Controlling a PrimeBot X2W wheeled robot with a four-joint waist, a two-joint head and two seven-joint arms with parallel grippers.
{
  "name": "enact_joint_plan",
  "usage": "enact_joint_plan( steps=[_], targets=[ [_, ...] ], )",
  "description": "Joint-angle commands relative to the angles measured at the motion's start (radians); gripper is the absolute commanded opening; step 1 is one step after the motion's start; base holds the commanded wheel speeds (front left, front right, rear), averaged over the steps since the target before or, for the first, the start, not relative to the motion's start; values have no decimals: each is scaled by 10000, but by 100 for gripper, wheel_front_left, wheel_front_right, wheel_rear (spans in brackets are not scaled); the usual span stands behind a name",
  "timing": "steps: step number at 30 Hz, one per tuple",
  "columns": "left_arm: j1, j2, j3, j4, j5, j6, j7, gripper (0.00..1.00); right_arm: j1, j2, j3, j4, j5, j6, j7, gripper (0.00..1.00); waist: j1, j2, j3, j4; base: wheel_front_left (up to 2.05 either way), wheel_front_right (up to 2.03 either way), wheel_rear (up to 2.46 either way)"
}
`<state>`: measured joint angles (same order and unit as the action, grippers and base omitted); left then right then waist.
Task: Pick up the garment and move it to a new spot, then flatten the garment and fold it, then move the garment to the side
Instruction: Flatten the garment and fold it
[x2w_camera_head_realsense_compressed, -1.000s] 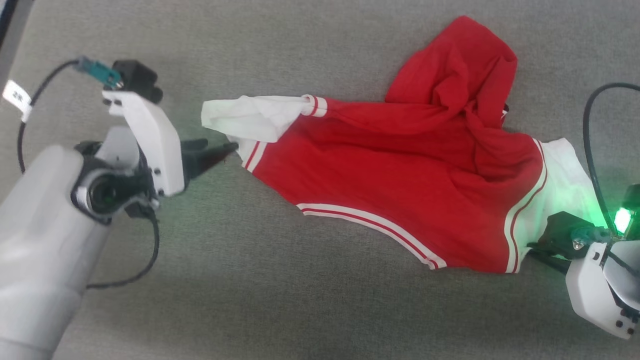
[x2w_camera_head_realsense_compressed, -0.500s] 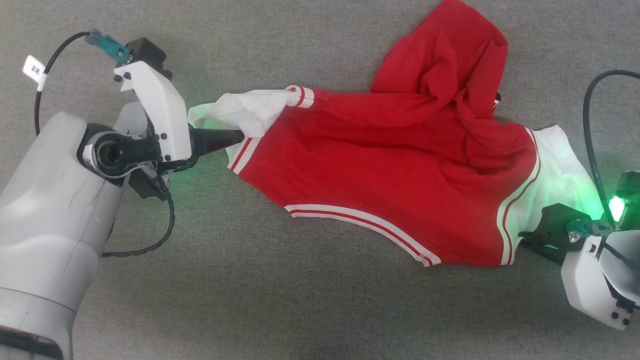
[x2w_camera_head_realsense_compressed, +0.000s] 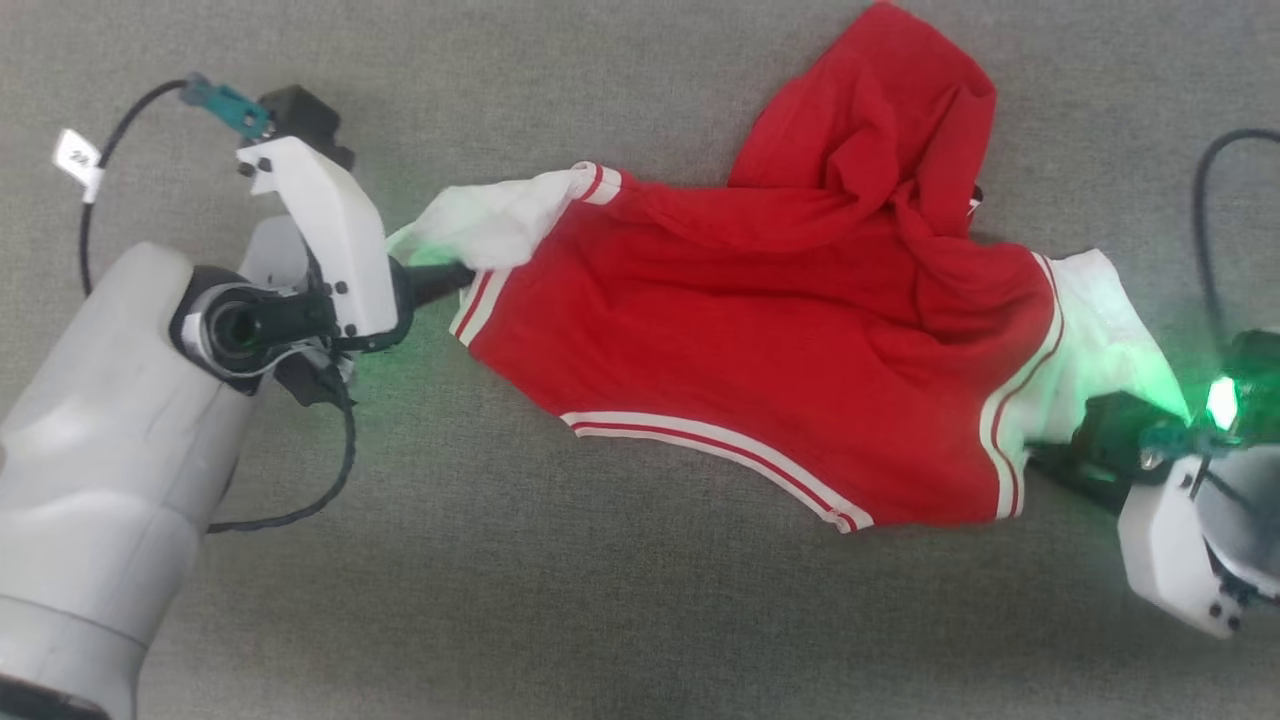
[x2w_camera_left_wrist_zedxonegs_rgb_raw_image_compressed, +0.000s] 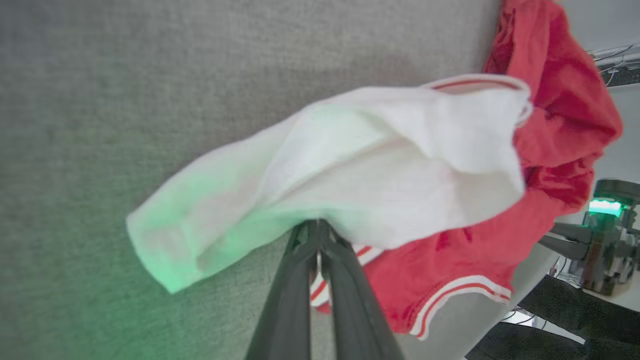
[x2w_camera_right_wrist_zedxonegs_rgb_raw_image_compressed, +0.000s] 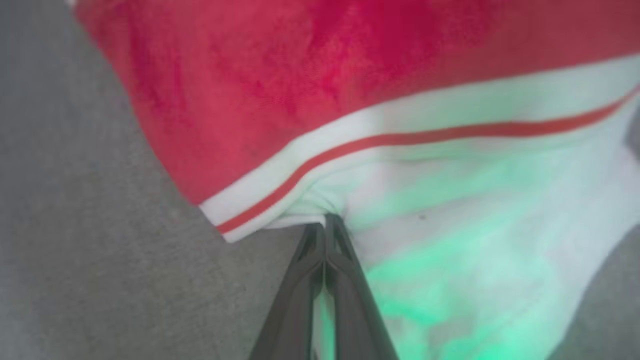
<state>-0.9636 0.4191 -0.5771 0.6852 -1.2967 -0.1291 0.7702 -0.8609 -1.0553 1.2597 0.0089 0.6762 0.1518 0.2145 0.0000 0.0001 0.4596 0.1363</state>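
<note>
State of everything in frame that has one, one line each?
garment: crumpled, unfolded, lying on the grey surface, held at both ends
left gripper: jaws shut on the garment's white end panel
right gripper: jaws shut on the opposite white panel
right wrist light: lit green

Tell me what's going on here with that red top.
A two-armed robot is handling a red-and-white garment, which lies crumpled on a grey fabric surface. The left gripper is shut on the white sleeve at one end, and the right gripper is shut on the white cloth by the striped trim at the other. It is not yet flattened or folded.
</note>
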Motion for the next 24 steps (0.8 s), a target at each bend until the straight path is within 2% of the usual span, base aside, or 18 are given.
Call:
enact_joint_plan(
  steps=[1,5,10,14,18,21,24],
  targets=[
    [240,190,100,-321,-161,-14,-348,0,-113,217,-539,694,-213,-378,-285,0,0,-1,-229,-103,0,0,0],
    [587,554,295,-1155,-430,-14,-1038,0,189,148,-1017,561,-225,-229,-931,0,0,-1,-524,-230,0,0,0],
    [1644,1211,754,-2972,-1049,-14,-2142,0,847,-35,-2305,331,-292,-221,-1785,0,0,-1,-1031,-436,0,0,0],
    [2573,1486,1263,-4494,-1808,-15,-2726,0,1668,-353,-3681,-84,47,-223,-2315,0,0,-1,-1253,-545,0,0,0],
    [3189,1709,1677,-5494,-2050,-15,-3235,0,2552,-474,-5242,-337,375,-221,-2614,0,0,-1,-1220,-616,0,0,0],
    [3103,1598,1788,-5353,-1784,-4,-3683,0,2966,-16,-6306,-296,683,-221,-2739,0,0,-1,-1019,-670,0,0,0],
    [2307,1114,1859,-4658,-1488,173,-4179,0,2715,778,-7159,125,1000,-221,-2727,0,0,-1,-699,-730,0,0,0]
  ],
)
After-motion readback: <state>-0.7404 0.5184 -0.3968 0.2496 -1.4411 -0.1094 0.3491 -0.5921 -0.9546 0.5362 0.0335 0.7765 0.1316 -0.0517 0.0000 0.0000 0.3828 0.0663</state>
